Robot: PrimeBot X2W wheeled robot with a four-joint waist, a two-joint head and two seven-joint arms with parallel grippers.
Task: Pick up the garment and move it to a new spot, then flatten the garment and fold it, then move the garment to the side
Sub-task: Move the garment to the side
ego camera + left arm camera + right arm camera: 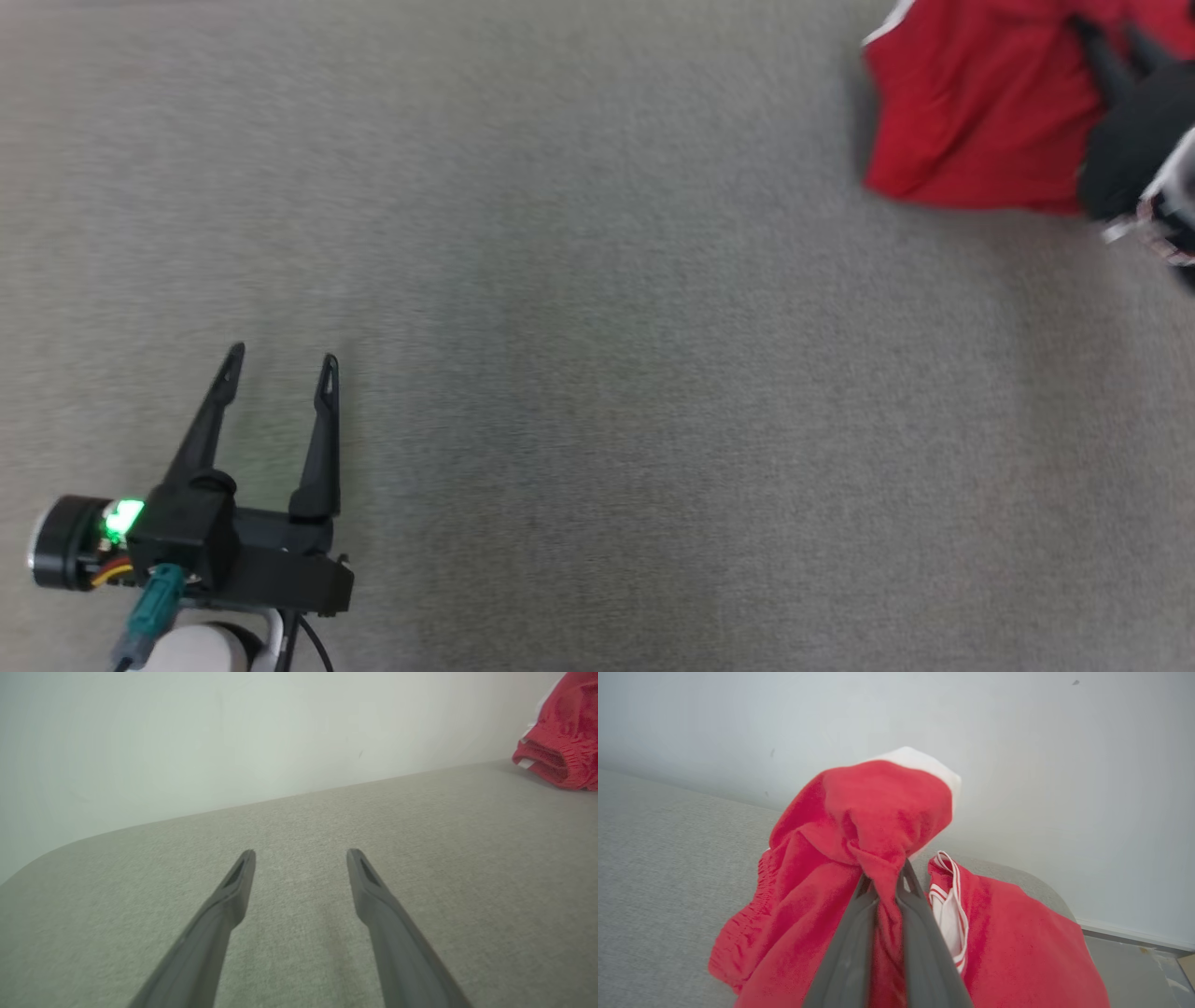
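At the frame's upper right, the right fingers (916, 907) are clenched on a fold of the red garment (971, 103). At the lower left, the left fingers (320, 439) hang spread and empty over the grey bench (597, 373).

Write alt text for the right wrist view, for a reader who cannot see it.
The right gripper is shut on a pinched fold of the red garment, which bunches above its dark fingers and drapes onto the grey fabric surface. A pale wall stands behind.

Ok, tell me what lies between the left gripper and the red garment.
Only bare grey surface: in the head view, nothing sits between the open left gripper and the garment.
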